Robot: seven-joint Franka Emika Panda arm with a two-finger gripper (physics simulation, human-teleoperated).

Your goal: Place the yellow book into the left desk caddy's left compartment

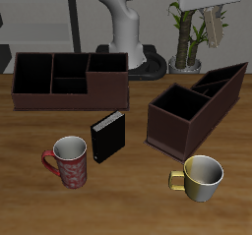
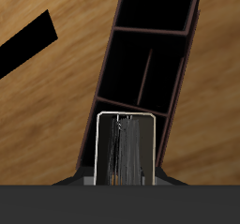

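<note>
My gripper (image 1: 214, 11) is high above the table's back, shut on the yellow book (image 1: 216, 28), a small thin tan-grey book that hangs upright from the fingers. In the wrist view the book (image 2: 127, 151) shows edge-on between the jaws, over an end compartment of the right desk caddy (image 2: 185, 68). That caddy (image 1: 167, 131) is a long dark brown open box lying diagonally on the table, well below the book. Its big compartment and two narrow ones are open and empty.
A second brown caddy (image 1: 108, 82) stands square-on farther along the table. A black book (image 1: 108, 138) stands upright between the caddies. A red mug (image 1: 69, 162) and a yellowish mug (image 1: 202, 177) stand near the front edge. A plant (image 1: 185, 28) stands behind the gripper.
</note>
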